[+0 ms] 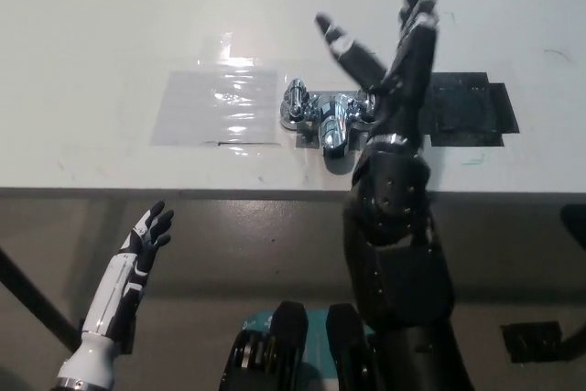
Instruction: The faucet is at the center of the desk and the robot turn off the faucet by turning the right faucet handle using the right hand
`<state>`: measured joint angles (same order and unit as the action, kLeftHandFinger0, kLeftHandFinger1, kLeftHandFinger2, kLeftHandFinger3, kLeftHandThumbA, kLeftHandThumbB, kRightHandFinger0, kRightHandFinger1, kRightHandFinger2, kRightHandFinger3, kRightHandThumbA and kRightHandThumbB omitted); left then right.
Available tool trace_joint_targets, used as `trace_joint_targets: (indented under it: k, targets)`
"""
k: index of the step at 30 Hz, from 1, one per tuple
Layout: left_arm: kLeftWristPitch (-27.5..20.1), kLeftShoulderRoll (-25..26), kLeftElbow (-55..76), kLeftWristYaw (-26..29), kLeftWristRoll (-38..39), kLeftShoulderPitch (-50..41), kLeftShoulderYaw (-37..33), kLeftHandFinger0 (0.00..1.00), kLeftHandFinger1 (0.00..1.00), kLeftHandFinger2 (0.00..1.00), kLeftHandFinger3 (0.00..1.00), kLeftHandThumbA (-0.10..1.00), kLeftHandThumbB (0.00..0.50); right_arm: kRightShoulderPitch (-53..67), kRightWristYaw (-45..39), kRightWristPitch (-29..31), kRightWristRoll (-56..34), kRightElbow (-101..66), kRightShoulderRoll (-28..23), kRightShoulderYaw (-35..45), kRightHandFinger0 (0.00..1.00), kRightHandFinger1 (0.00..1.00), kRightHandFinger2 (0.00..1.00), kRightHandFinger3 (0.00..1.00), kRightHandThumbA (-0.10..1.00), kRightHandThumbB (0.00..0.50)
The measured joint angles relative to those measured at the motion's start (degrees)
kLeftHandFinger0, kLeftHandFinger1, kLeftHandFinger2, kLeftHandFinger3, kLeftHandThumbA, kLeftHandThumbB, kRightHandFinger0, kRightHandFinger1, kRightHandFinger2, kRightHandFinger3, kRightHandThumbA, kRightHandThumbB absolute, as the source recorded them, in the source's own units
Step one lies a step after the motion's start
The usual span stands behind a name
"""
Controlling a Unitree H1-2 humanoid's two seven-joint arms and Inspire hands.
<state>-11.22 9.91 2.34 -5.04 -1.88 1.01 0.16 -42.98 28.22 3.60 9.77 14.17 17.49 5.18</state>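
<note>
faucet (328, 119): polished chrome metal, mirror-glossy, bright highlights. desk (119, 34): smooth matt white top, faint scuffs. clear sheet (218, 105) on desk: thin glossy plastic film, wrinkled, glare spots. black patch (472, 114): matt, tape-like strips. right hand (394, 57): black hard plastic, semi-gloss. left hand (146, 237): white and black plastic shell, smooth.
</note>
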Motion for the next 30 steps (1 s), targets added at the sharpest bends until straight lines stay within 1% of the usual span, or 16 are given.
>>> trace_joint_targets:
  k: [1,3,5,7,8,9,15,16,18,22,24,25,26,27,28,30]
  targets:
    - [0.00,0.00,0.00,-0.01,-0.04,0.01,0.01,1.00,1.00,1.00,1.00,0.98,0.212,0.30,0.50,0.89,0.98,-1.76,-0.53,-0.27,1.00,1.00,1.00,1.00,1.00,0.117]
    - [-0.02,0.00,0.00,-0.01,-0.12,0.01,0.02,1.00,1.00,1.00,1.00,0.98,0.218,1.02,1.65,2.44,3.02,-4.57,-2.03,-0.40,1.00,1.00,1.00,1.00,1.00,0.164]
    - [-0.03,0.01,-0.01,-0.02,-0.18,-0.01,0.04,1.00,1.00,1.00,1.00,0.98,0.221,1.77,2.66,3.71,5.03,-7.28,-3.63,-0.37,1.00,1.00,1.00,1.00,1.00,0.174]
    - [-0.03,0.01,-0.02,-0.03,-0.19,0.00,0.04,1.00,1.00,1.00,1.00,0.99,0.221,2.78,3.22,4.70,6.45,-10.00,-5.02,-0.32,1.00,1.00,1.00,1.00,1.00,0.206]
    - [-0.03,0.01,-0.02,-0.03,-0.20,0.03,0.02,1.00,1.00,1.00,1.00,1.00,0.225,3.35,3.46,5.00,6.94,-11.33,-5.56,-0.31,1.00,1.00,1.00,1.00,1.00,0.182]
    - [-0.03,0.01,-0.02,-0.04,-0.20,0.03,0.02,1.00,1.00,1.00,1.00,1.00,0.221,3.83,3.65,5.34,7.38,-12.52,-6.05,-0.31,1.00,1.00,1.00,1.00,1.00,0.175]
    - [0.04,0.01,-0.13,-0.03,-0.44,0.40,0.03,1.00,1.00,1.00,1.00,1.00,0.216,11.88,2.04,7.79,9.45,-26.98,-10.54,-3.19,1.00,1.00,1.00,1.00,1.00,0.191]
    - [0.04,0.01,-0.12,-0.03,-0.49,0.45,0.03,1.00,1.00,1.00,1.00,0.99,0.216,13.59,1.42,8.43,9.67,-29.21,-11.40,-4.15,1.00,1.00,1.00,1.00,1.00,0.163]
    - [0.04,0.03,-0.11,-0.05,-0.51,0.58,0.10,1.00,1.00,1.00,1.00,0.98,0.215,17.92,-0.48,10.33,9.81,-33.62,-13.81,-6.87,1.00,1.00,1.00,1.00,1.00,0.132]
    - [0.02,0.04,-0.12,-0.10,-0.50,0.83,0.15,1.00,1.00,1.00,1.00,0.98,0.225,27.28,-3.96,13.19,9.50,-36.39,-18.72,-10.37,1.00,1.00,1.00,1.00,1.00,0.136]
    - [0.02,0.04,-0.12,-0.12,-0.49,0.85,0.14,1.00,1.00,1.00,1.00,0.99,0.243,29.34,-4.55,13.61,9.33,-36.29,-19.45,-10.79,1.00,1.00,1.00,1.00,1.00,0.107]
    - [0.01,0.04,-0.12,-0.14,-0.49,0.85,0.15,1.00,1.00,1.00,1.00,0.99,0.243,32.54,-5.61,14.35,8.79,-35.78,-20.50,-11.40,1.00,1.00,1.00,1.00,1.00,0.105]
    - [-0.01,0.04,-0.12,-0.14,-0.49,0.86,0.16,1.00,1.00,1.00,1.00,1.00,0.265,33.68,-6.14,14.87,8.38,-34.95,-20.91,-11.65,1.00,1.00,1.00,1.00,1.00,0.081]
    - [-0.02,0.04,-0.13,-0.14,-0.49,0.90,0.16,1.00,1.00,1.00,1.00,1.00,0.267,34.27,-6.52,15.40,7.95,-33.92,-21.22,-11.88,1.00,1.00,1.00,1.00,1.00,0.080]
    - [-0.04,0.04,-0.13,-0.14,-0.49,0.99,0.17,1.00,1.00,1.00,1.00,1.00,0.280,35.46,-7.05,16.28,7.17,-31.45,-21.73,-12.20,1.00,1.00,1.00,1.00,1.00,0.099]
    - [-0.04,0.05,-0.13,-0.15,-0.46,1.02,0.24,1.00,1.00,1.00,1.00,1.00,0.284,37.00,-7.78,17.31,6.28,-27.48,-22.00,-12.34,1.00,1.00,1.00,1.00,1.00,0.114]
